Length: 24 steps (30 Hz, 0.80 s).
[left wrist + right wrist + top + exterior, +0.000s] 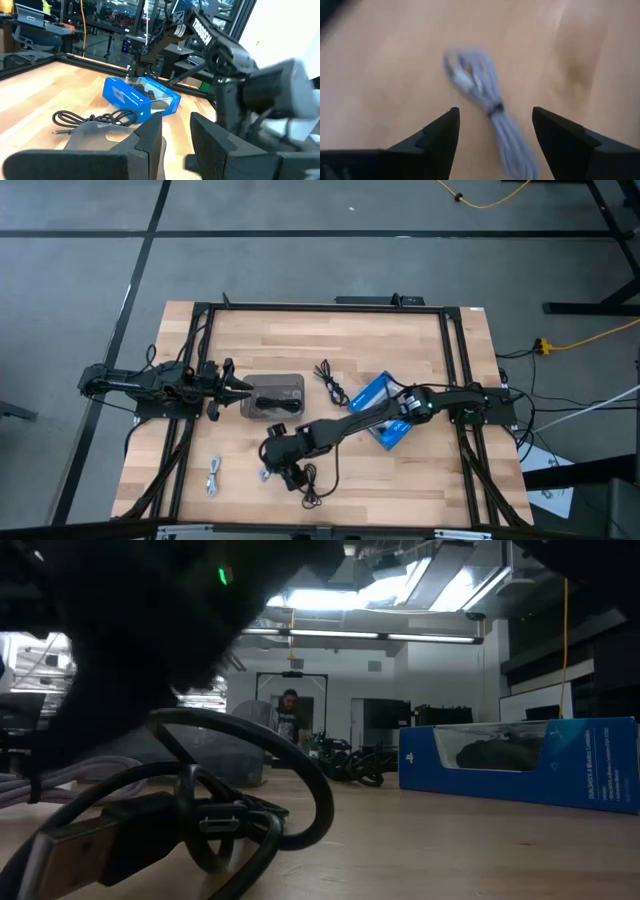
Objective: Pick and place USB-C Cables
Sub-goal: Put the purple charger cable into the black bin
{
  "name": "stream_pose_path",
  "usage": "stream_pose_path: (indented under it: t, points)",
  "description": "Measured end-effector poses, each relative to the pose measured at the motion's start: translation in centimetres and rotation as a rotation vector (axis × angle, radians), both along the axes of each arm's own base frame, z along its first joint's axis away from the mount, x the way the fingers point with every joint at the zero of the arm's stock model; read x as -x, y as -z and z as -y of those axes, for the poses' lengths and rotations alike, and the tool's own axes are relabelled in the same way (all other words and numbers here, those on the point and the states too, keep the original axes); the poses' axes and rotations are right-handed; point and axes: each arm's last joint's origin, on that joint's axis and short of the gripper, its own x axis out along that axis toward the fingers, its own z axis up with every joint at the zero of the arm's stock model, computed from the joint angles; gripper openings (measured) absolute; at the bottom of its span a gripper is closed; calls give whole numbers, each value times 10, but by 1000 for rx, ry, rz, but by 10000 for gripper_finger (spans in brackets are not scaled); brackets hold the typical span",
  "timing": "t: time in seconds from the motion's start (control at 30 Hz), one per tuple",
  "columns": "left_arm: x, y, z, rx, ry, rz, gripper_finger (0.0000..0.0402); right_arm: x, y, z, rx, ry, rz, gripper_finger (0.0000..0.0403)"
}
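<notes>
Now my right gripper hovers with fingers spread, the light blue cable lying on the counter between them. It looks blurred, probably off-centre; closing could snag one loop and spill the bundle.

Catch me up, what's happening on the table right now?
The right gripper is stretched across to the front of the table, fingers open over a light blue cable lying on the wood, not yet gripped. The left gripper waits at the grey tray, which seems to hold a dark cable already. A black cable lies beside the blue box, another black cable near the front edge, and a grey-white cable front left.
</notes>
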Motion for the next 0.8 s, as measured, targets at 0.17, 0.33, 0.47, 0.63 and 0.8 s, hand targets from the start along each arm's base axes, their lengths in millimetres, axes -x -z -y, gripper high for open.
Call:
stream_pose_path:
  t: [0.17, 0.33, 0.47, 0.63, 0.8]
  points:
    - [0, 0, 0, 0, 0, -5, 96, 3, 9, 4, 37, 70, -51, 251]
    - [0, 3, 0, -3, 0, -31, 96, 4, 9, 5, 20, 186, -64, 200]
    - [0, 3, 0, -3, 0, -30, 96, 4, 9, 5, -15, 229, -76, 112]
    - [0, 3, 0, -3, 0, -30, 96, 4, 6, 1, -17, 233, -65, 22]
    - [0, 3, 0, -3, 0, -30, 96, 2, -14, -6, 32, 264, 2, 22]
